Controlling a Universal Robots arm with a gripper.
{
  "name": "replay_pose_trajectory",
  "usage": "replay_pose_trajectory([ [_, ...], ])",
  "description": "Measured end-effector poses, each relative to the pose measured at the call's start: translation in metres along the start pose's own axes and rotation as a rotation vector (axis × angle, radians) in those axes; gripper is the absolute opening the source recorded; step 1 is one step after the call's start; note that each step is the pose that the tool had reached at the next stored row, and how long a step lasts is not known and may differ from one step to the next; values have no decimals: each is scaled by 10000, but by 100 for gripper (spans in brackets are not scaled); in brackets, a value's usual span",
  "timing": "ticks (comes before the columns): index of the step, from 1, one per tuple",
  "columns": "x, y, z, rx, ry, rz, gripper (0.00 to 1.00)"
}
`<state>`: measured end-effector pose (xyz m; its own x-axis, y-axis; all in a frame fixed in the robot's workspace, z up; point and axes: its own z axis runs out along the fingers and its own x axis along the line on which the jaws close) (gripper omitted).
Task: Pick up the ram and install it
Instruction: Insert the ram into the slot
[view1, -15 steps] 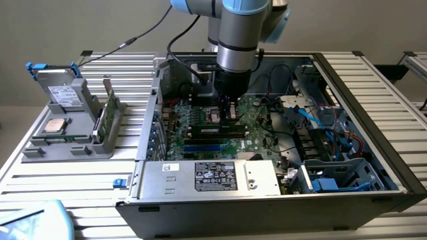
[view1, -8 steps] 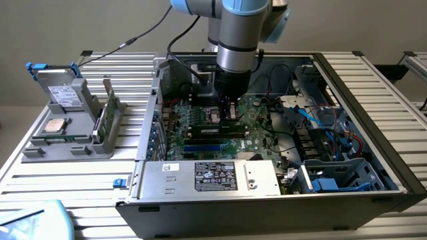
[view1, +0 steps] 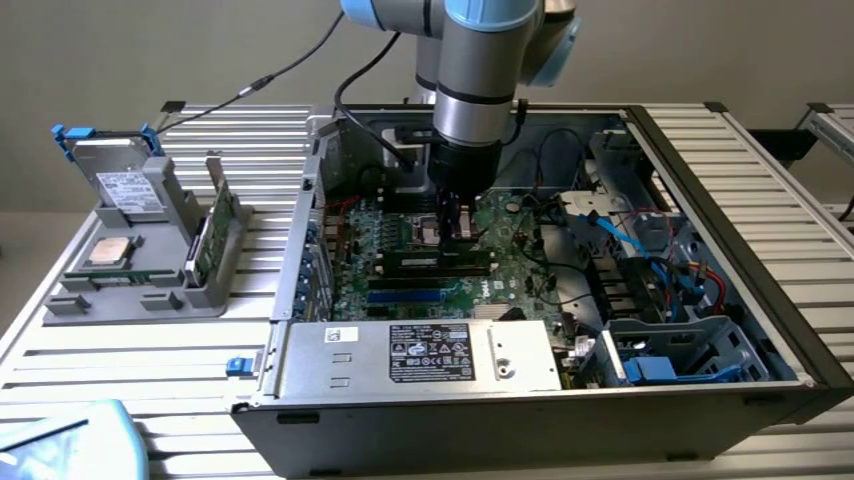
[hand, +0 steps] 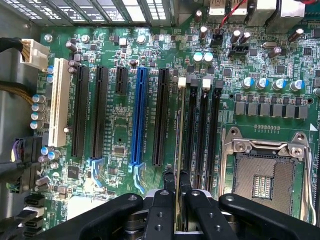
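Closest to us, the claw (hand: 176, 200) is clenched on the ram (hand: 177, 145), held edge-on over the memory slots (hand: 192, 130), so we should square it with one slot, keep it upright, and press evenly.

A slatted metal table (view1: 134, 362) carries an open computer case (view1: 534, 425) and beside it a grey parts holder (view1: 100, 303)

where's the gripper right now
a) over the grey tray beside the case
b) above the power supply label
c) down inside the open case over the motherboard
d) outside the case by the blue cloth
c: the gripper sits low inside the open case above the motherboard, with the ram held edge-on between its fingers over the memory slots.
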<state>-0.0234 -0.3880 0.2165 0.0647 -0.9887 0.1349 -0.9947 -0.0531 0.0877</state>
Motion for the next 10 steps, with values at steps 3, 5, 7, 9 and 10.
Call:
replay_pose_trajectory([
  [3, -2, -1, 1, -14, -4, 9, 14],
  [5, -5, -1, 0, -32, -5, 22, 14],
  [7, -7, 0, -1, -49, -7, 37, 14],
  [9, -7, 0, -1, -54, -6, 41, 14],
  [10, -7, 0, -1, -56, -6, 43, 14],
])
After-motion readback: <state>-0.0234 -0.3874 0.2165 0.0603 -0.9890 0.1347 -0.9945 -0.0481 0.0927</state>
